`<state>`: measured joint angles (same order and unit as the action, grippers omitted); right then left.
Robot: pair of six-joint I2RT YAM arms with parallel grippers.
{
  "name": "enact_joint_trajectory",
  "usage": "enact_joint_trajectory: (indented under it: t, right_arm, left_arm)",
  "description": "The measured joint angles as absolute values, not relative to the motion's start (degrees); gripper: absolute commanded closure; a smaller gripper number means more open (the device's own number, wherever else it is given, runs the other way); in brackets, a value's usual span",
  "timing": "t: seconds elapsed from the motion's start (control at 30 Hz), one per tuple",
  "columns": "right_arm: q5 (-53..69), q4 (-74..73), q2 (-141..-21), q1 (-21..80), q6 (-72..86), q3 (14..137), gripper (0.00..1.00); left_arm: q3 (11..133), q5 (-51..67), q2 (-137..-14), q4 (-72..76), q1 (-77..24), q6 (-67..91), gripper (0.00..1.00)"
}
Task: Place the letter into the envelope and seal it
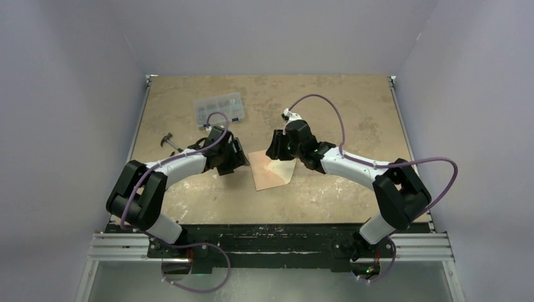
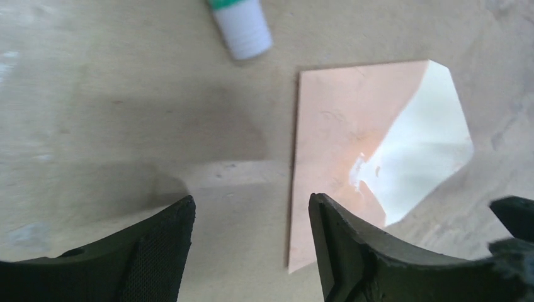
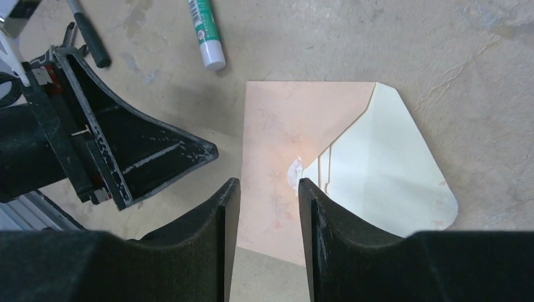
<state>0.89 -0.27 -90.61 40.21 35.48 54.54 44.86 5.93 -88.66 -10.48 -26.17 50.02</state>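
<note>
The envelope [image 1: 271, 171] lies flat on the table between the two arms, its salmon body [image 3: 283, 126] towards the left arm. Its pale cream flap [image 3: 387, 163] is open and points right. A small whitish patch sits at the flap's base. No separate letter sheet shows; the letter is hidden or out of view. My left gripper [image 2: 252, 207] is open and empty, just left of the envelope's [image 2: 334, 138] left edge. My right gripper [image 3: 267, 185] is open and empty, hovering over the envelope's body near the flap's base.
A green-and-white glue stick [image 3: 204, 34] lies on the table beyond the envelope; its white end shows in the left wrist view [image 2: 242, 28]. A small hammer [image 1: 170, 143] and a clear plastic parts box [image 1: 220, 108] lie at the back left.
</note>
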Motion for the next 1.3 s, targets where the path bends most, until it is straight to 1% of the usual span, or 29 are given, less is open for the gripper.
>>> enact_joint_trajectory:
  t: [0.1, 0.3, 0.43, 0.5, 0.6, 0.63, 0.7, 0.73, 0.77, 0.97, 1.03, 1.07, 1.1, 1.13, 1.2, 1.23, 1.3]
  right_arm:
    - [0.51, -0.14, -90.3, 40.18, 34.57, 54.98, 0.57]
    - [0.51, -0.45, -90.35, 40.18, 33.58, 54.92, 0.57]
    - [0.54, -0.47, -90.35, 40.18, 32.95, 54.81, 0.56]
    - [0.54, -0.3, -90.02, 40.18, 32.58, 54.39, 0.56]
    - [0.78, 0.23, -89.17, 40.18, 32.27, 53.25, 0.56]
    - [0.97, 0.45, -88.95, 40.18, 32.14, 52.99, 0.56]
    - [1.06, 0.91, -88.97, 40.18, 31.83, 52.95, 0.57]
    - [1.08, 1.1, -88.97, 40.18, 31.7, 52.95, 0.57]
    - [1.06, 1.28, -88.97, 40.18, 31.53, 52.95, 0.57]
    - [1.04, 3.18, -90.04, 40.18, 30.37, 52.95, 0.57]
    - [1.06, 3.57, -90.5, 40.18, 30.22, 52.95, 0.57]
    - [1.06, 3.81, -90.67, 40.18, 30.06, 52.95, 0.57]
    - [1.13, 4.01, -90.78, 40.18, 29.93, 52.95, 0.57]
    - [1.13, 4.16, -90.8, 40.18, 29.8, 52.95, 0.57]
    - [1.26, 4.73, -90.85, 40.18, 29.5, 52.95, 0.56]
    - [1.41, 5.08, -90.96, 40.18, 29.34, 52.95, 0.55]
    - [2.04, 5.91, -91.48, 40.18, 29.17, 52.95, 0.52]
  left_arm:
    - [46.57, 1.37, -88.16, -14.94, -25.26, 49.04, 0.3]
    - [50.02, -8.21, -89.1, -20.08, -22.04, 49.45, 0.3]
    - [55.92, -11.64, -94.89, -20.43, -21.71, 50.3, 0.31]
    - [60.12, -12.08, -98.96, -20.49, -21.76, 50.15, 0.31]
    - [62.81, -11.86, -101.34, -20.01, -21.78, 50.0, 0.31]
    - [62.81, -11.94, -101.32, -20.03, -21.78, 50.06, 0.33]
    - [62.89, -12.4, -101.43, -20.25, -21.78, 50.39, 0.45]
    - [63.22, -12.82, -101.73, -20.75, -21.78, 50.54, 0.49]
    - [63.96, -13.37, -102.37, -21.21, -21.78, 50.74, 0.51]
    - [72.38, -16.95, -110.04, -23.64, -22.24, 51.57, 0.5]
    - [74.08, -18.11, -111.2, -24.49, -22.52, 51.7, 0.52]
    - [74.7, -18.74, -111.81, -25.19, -22.59, 51.68, 0.55]
    - [75.37, -19.18, -112.22, -25.76, -22.65, 51.68, 0.63]
    - [75.77, -19.42, -112.55, -26.04, -22.7, 51.68, 0.71]
    - [76.09, -20.05, -112.9, -26.5, -22.81, 51.48, 0.91]
    - [76.07, -20.14, -112.92, -26.63, -22.81, 51.42, 0.99]
    - [76.07, -19.99, -112.9, -26.52, -22.81, 51.27, 1.0]
